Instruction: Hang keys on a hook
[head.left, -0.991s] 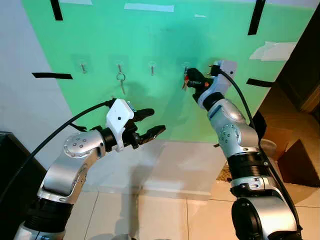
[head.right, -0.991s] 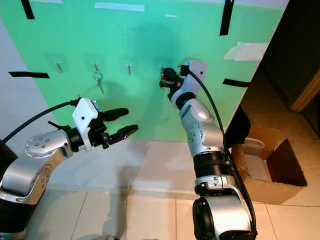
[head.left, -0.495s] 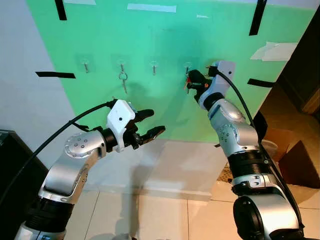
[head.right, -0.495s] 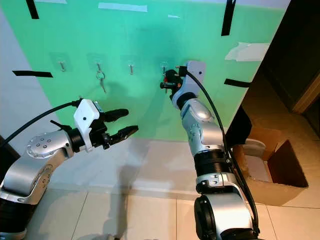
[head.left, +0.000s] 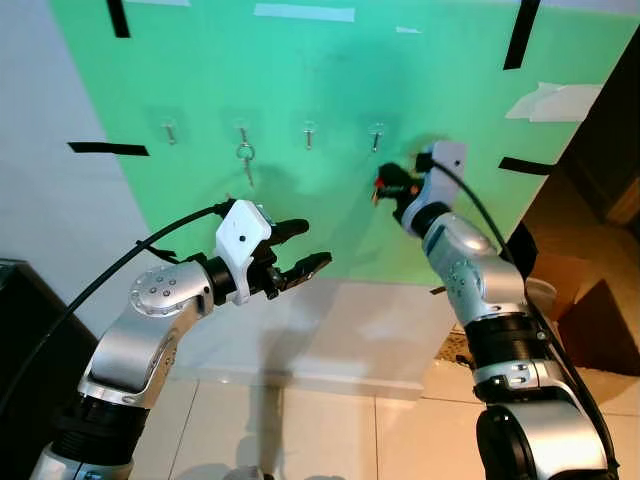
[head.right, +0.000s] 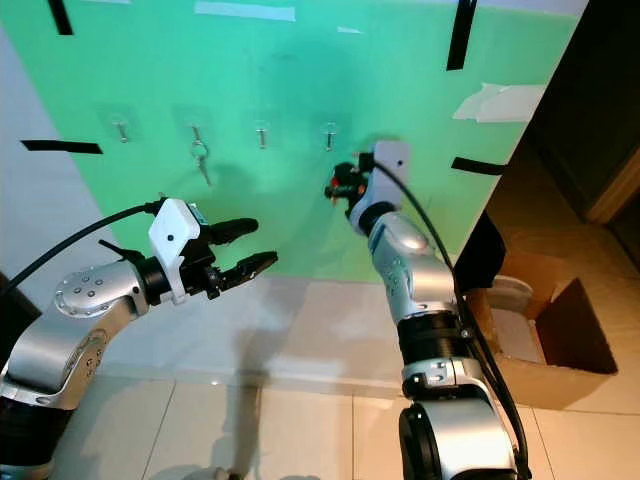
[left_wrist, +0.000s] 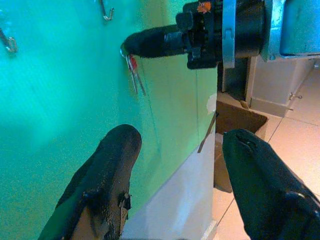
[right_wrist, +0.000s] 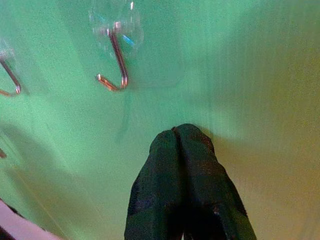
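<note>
Green wall (head.left: 330, 230): keys (left_wrist: 134, 72) pinched in right gripper (head.left: 383, 185) below hook (head.left: 376, 135).

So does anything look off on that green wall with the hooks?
The torn pale tape patch at the green sheet's right edge looks crumpled. The right gripper holds the keys below the rightmost hook, not hung.

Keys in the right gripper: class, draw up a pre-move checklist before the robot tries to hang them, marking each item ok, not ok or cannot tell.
1. Right gripper shut on the keys: ok, they dangle from its fingertips.
2. Rightmost hook free: ok, nothing hangs on it.
3. Keys level with that hook: not ok, the gripper sits below and slightly right of it.
4. Key ring turned to slip over the hook tip: cannot tell.
5. Left gripper out of the way: ok, open, lower and well to the left.
6. Second hook occupied: ok, a key ring hangs there, so avoid it.
</note>
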